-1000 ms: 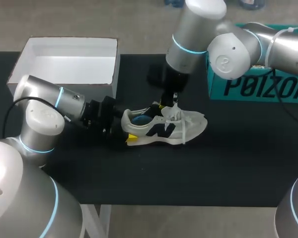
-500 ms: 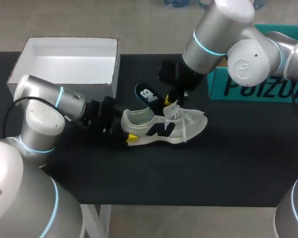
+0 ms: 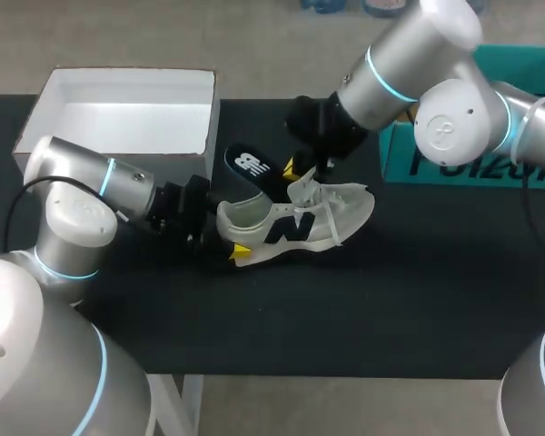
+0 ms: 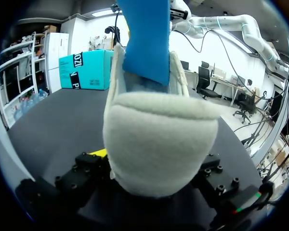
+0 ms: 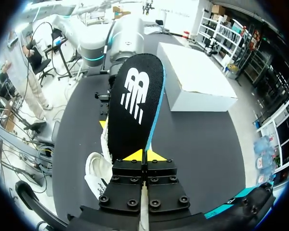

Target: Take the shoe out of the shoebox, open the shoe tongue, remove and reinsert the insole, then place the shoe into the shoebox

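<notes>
Head view: right hand [image 3: 297, 169] holds the insole [image 3: 249, 165] above the shoe [image 3: 295, 223].

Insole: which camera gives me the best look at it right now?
Right wrist view: the insole shows its black top face close up. The head view shows it small, tilted above the shoe. The left wrist view shows only its blue underside.

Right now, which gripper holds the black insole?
The right gripper, coming in from the right, pinches the insole; the left gripper clamps the heel of the shoe instead.
</notes>
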### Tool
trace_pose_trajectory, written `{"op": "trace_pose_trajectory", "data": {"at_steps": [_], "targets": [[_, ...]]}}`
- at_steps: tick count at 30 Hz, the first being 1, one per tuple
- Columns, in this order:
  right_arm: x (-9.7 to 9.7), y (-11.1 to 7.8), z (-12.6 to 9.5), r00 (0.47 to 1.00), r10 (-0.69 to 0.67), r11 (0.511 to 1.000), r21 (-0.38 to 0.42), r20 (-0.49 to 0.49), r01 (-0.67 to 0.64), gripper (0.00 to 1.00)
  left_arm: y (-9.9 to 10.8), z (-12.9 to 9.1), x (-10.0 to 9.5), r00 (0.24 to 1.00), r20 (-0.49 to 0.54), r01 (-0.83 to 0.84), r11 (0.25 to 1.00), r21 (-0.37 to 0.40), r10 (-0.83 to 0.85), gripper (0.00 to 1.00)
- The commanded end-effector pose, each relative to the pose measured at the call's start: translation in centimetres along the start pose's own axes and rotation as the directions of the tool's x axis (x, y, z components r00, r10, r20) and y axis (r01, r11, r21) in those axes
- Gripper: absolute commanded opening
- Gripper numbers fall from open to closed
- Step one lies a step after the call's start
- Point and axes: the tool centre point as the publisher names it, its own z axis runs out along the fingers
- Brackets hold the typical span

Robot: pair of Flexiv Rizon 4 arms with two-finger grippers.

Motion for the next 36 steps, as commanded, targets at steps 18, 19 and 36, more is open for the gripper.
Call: {"op": "trace_pose_trajectory", "data": {"at_steps": [18, 19, 36], "targets": [[-2.0, 3.5, 0.5, 1.0, 0.025, 0.967, -0.253, 0.01, -0.021, 0.0, 0.3, 0.4, 0.0, 1.0, -0.002, -0.001, 1.0, -0.001, 0.001, 0.0], [-2.1, 3.8, 0.3, 1.0, 0.026, 0.967, -0.254, 0.014, -0.022, 0.0, 0.3, 0.4, 0.0, 1.0, -0.002, -0.001, 1.0, -0.001, 0.001, 0.0], [-4.1, 8.7, -8.5, 0.99, 0.023, 0.958, -0.287, 0.138, 0.018, 0.0, 0.3, 0.4, 0.0, 1.0, -0.002, -0.001, 1.0, -0.001, 0.001, 0.0]]}}
